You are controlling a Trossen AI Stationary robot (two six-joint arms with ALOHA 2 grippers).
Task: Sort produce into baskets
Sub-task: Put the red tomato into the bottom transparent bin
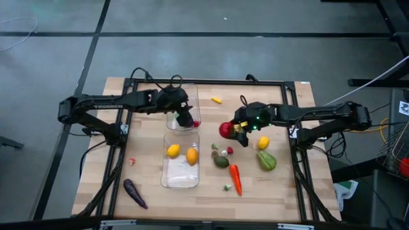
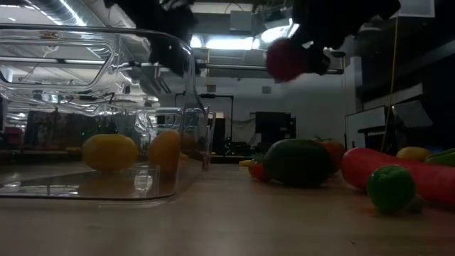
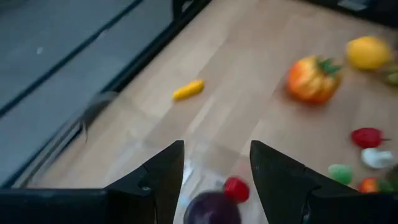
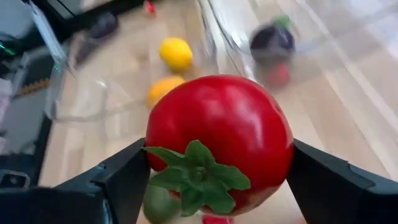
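Note:
My right gripper (image 4: pixel 217 149) is shut on a red tomato (image 4: pixel 219 140) with a green calyx. It is held above the table right of the two clear bins, as the high view (image 1: pixel 225 130) and the low view (image 2: pixel 288 58) also show. My left gripper (image 3: pixel 216 146) is open and empty above the far bin (image 1: pixel 185 96). A dark purple round piece (image 3: pixel 211 210) and a small red piece (image 3: pixel 236 188) lie below it. The near bin (image 1: pixel 167 176) holds a lemon (image 1: pixel 173 151) and an orange fruit (image 1: pixel 192 155). My right gripper pinches the tomato's two opposite sides (image 4: pixel 155 143) between its two fingers (image 4: pixel 124 180), with the green calyx turned toward the wrist. The fingers come from the table's right side, slanting down. The tomato is lifted clear of the table.
On the table right of the bins lie a lemon (image 1: pixel 262 142), a green and orange pepper (image 1: pixel 266 160), an avocado (image 1: pixel 221 161), a carrot (image 1: pixel 235 179) and small pieces (image 1: pixel 225 151). A yellow pepper (image 1: pixel 216 99) lies far back and an aubergine (image 1: pixel 135 193) at the near left.

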